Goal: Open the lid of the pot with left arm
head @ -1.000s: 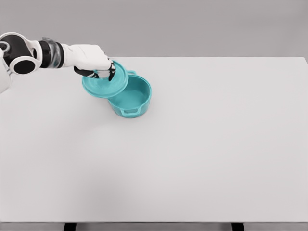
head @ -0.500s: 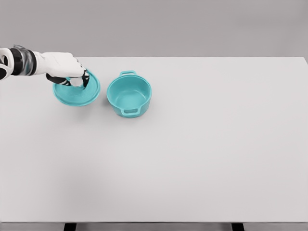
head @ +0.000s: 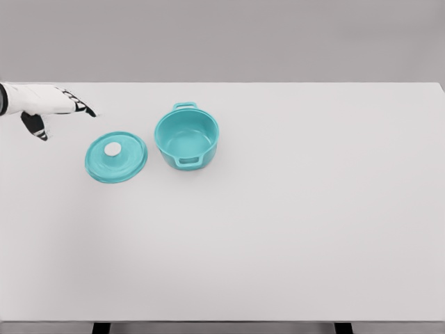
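Now the lid (head: pixel 116 157) lies flat left of the pot (head: pixel 186 138); left hand (head: pixel 43 104), fingers spread and empty, hovers up-left of the lid.

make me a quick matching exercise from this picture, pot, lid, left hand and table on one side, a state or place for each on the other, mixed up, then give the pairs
Things:
1. pot
2. lid
3. left hand
4. table

States or places:
A. flat on the table, knob up, left of the pot
B. white, carries the pot and lid
C. uncovered, nothing visible inside
D. open, holds nothing, at the picture's left edge

Pairs: 1-C, 2-A, 3-D, 4-B
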Tool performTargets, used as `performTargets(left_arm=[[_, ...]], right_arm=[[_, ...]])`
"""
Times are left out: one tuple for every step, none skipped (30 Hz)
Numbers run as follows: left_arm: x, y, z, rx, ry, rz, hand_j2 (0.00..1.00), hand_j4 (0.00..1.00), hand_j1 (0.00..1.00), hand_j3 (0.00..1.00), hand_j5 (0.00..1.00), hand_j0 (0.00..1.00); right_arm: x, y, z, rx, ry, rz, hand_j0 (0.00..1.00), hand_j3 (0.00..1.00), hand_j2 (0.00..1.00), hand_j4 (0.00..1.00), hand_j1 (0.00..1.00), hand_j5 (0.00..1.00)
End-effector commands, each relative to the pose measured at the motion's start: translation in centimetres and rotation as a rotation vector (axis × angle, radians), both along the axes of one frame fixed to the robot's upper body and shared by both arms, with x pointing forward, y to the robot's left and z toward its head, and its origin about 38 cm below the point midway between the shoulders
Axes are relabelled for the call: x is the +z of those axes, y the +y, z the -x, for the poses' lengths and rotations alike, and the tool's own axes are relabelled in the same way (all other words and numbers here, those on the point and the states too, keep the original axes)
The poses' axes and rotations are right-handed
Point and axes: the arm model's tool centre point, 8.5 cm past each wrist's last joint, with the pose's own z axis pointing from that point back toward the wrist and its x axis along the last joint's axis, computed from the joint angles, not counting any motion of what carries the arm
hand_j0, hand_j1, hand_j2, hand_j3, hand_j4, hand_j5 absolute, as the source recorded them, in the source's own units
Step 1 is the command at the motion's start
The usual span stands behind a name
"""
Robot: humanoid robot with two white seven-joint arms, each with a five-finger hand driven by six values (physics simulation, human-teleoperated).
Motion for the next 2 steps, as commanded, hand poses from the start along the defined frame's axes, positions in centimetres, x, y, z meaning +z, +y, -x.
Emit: performTargets(left_arm=[[-0.26, 2.52, -0.06, 0.081, 0.01, 0.013, 1.0, 1.0, 1.0, 1.0, 1.0, 1.0], [-0.32, 2.57, -0.06, 0.084, 0.009, 0.016, 1.0, 1.0, 1.0, 1.0, 1.0, 1.0]], right_arm=[[0.0, 0.0, -0.01, 0.0, 0.0, 0.0, 1.0, 1.0, 1.0, 1.0, 1.0, 1.0], [0.01, -0.02, 0.04, 0.0, 0.002, -0.001, 1.0, 1.0, 1.0, 1.0, 1.0, 1.0]])
